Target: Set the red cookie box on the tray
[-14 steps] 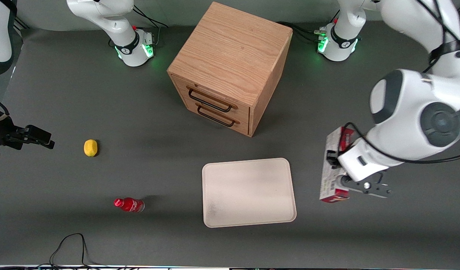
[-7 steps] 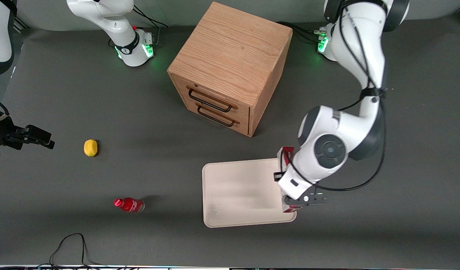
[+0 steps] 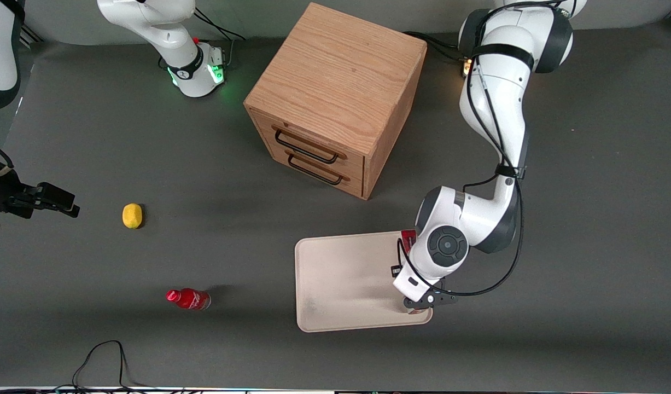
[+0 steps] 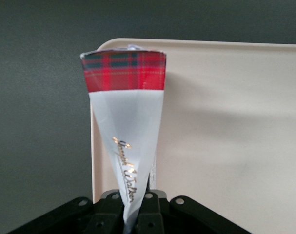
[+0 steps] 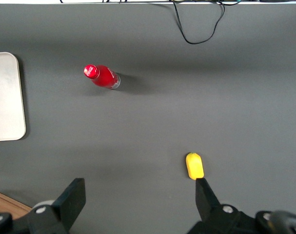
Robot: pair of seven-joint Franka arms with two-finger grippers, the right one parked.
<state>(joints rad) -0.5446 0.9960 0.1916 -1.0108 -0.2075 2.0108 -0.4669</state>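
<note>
cookie box (image 4: 126,122) sits clamped in my claw (image 3: 421,306), now over the tray (image 3: 346,279) edge nearest the working arm; a second ago it hung above bare worktop (image 3: 587,306) beside it. drawer cabinet (image 3: 335,98), lemon (image 3: 132,215) and red bottle (image 3: 188,299) lie well apart.
</note>
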